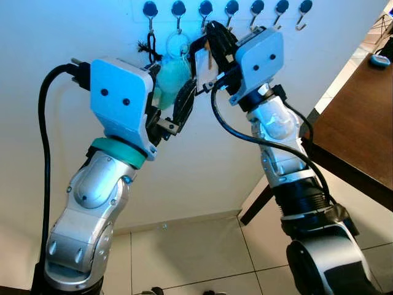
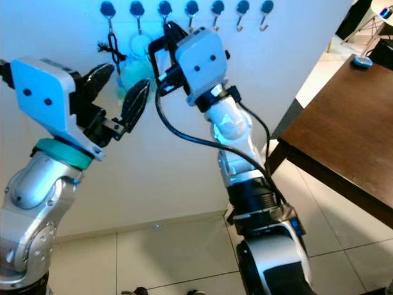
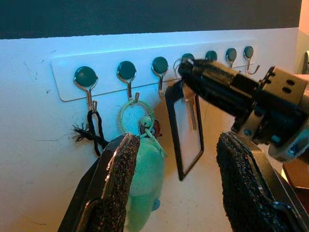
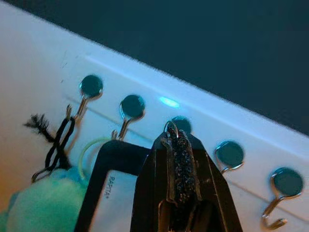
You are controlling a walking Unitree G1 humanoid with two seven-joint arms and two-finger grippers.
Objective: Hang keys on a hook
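A: Right tool (image 4: pixel 179 159) status?

B: Clamped on the keys' ring (image 4: pixel 171 128), top centre of the right wrist frame, right at the third hook (image 3: pixel 160 67). The black tag (image 3: pixel 186 130) dangles below it. Cannot tell whether the ring is seated on the hook yet.

A: So what remains?

B: I judge confirming the seat, then release and withdraw.

A: Left tool (image 3: pixel 178 188)?

B: Fingers spread, holding nothing, raised just beside the green plush (image 1: pixel 172 77) on the second hook, upper centre of the left eye frame. Both arms reach up to the rack (image 3: pixel 63 79).
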